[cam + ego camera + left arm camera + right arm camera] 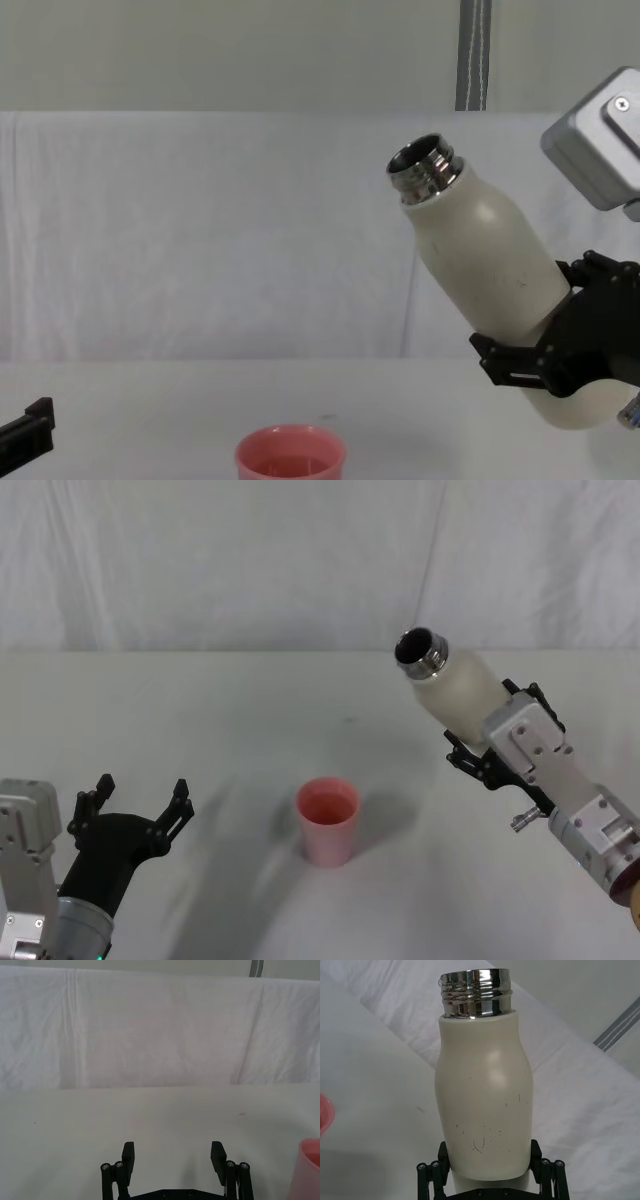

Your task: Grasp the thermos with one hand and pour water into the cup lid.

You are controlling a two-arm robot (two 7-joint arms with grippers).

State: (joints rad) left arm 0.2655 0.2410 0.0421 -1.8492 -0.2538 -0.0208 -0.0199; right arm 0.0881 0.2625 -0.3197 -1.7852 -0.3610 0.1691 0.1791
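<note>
The bench [200, 710] carries the pink cup lid [327, 820] upright near its middle. The thermos [455, 690] is already lifted clear of it, gripped low on its body by the right hand [487, 748] and tipped mouth-first toward the cup lid, though well apart from it. Pouring looks not yet begun. The left hand [135, 805] hovers wide and holds nothing.

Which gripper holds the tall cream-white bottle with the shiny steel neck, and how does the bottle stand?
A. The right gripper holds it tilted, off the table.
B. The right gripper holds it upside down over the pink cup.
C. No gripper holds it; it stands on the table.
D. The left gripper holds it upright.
A: the right gripper clamps the lower body of the tall cream-white bottle with the shiny steel neck, which leans in the air with its open mouth toward the robot's left.
</note>
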